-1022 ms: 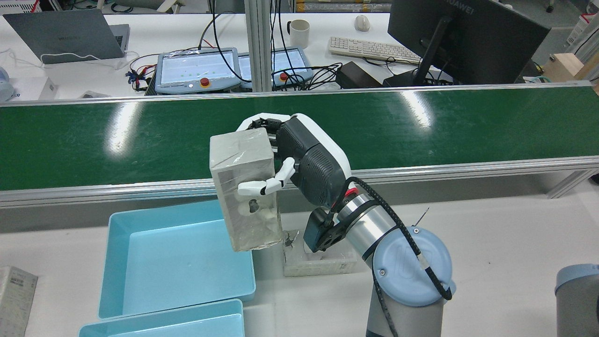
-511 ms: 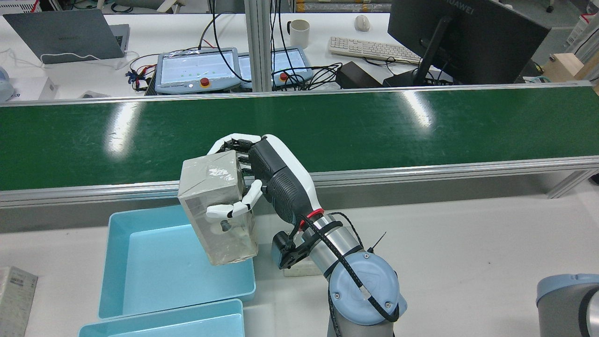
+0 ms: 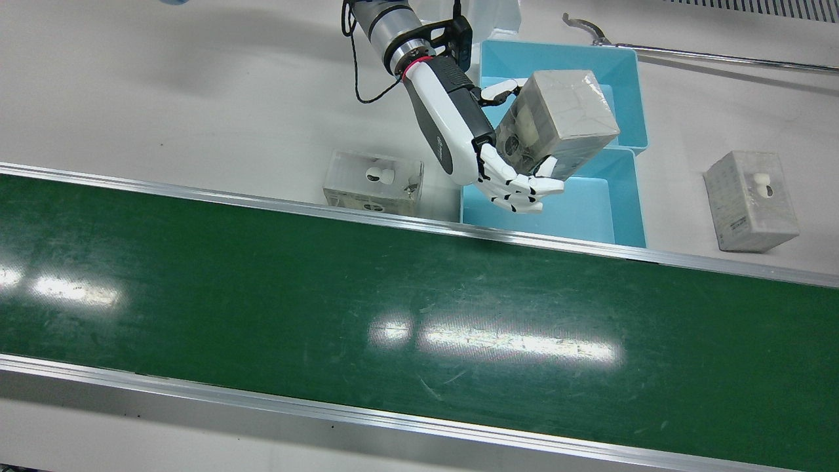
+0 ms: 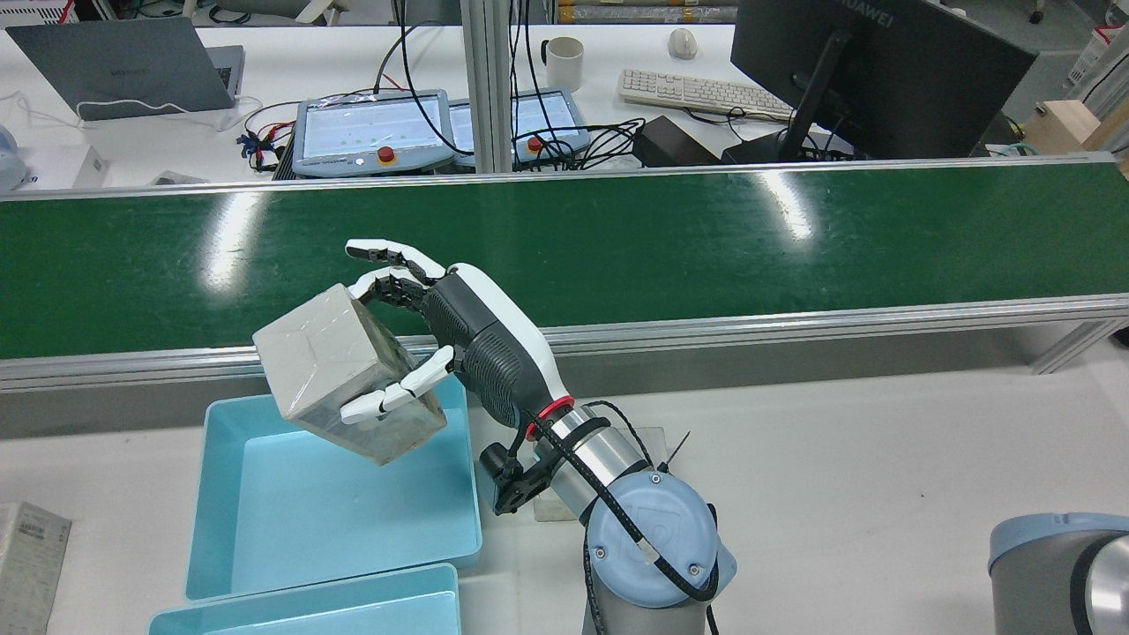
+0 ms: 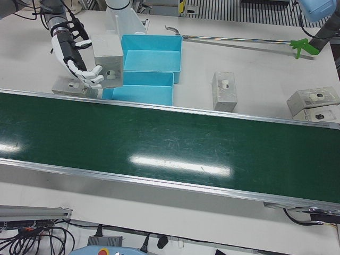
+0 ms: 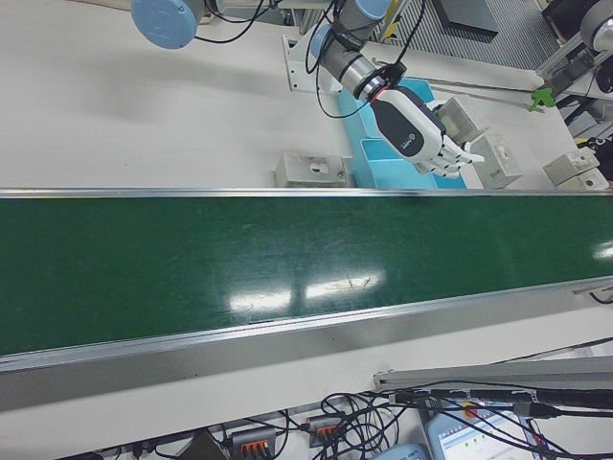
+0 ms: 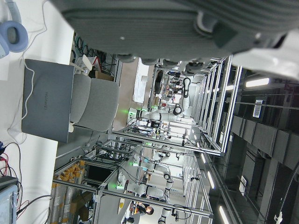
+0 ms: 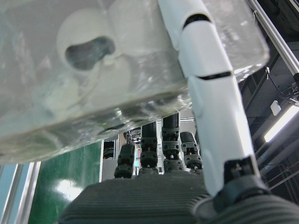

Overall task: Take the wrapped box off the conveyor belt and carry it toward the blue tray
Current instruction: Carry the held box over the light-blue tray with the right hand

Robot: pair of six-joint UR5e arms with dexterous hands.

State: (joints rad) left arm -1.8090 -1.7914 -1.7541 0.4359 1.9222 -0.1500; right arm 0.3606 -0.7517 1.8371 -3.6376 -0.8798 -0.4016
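Observation:
My right hand [image 4: 459,335] holds the wrapped box [image 4: 340,379], a grey box in clear film, tilted in the air over the far right part of the blue tray [image 4: 212,494]. The thumb presses the box's near face and the fingers [image 4: 388,256] lie almost straight along its far side. The front view shows the box [image 3: 557,121] resting against those spread fingers [image 3: 518,190] above the tray [image 3: 623,210], clear of the green conveyor belt [image 3: 393,295]. The right hand view shows the box [image 8: 117,70] close up. The left hand view shows my left hand's palm [image 7: 187,23] and the lab beyond.
A second blue tray [image 4: 309,604] sits nearer the robot. Another wrapped box [image 3: 373,182] lies on the table beside the belt's rail, right of the arm. One more box [image 3: 750,200] lies beyond the trays. A long reacher tool [image 3: 688,52] lies behind it.
My right hand has swung left and down from the belt's edge to above the tray. The box has tipped from upright to tilted, and the fingers have straightened.

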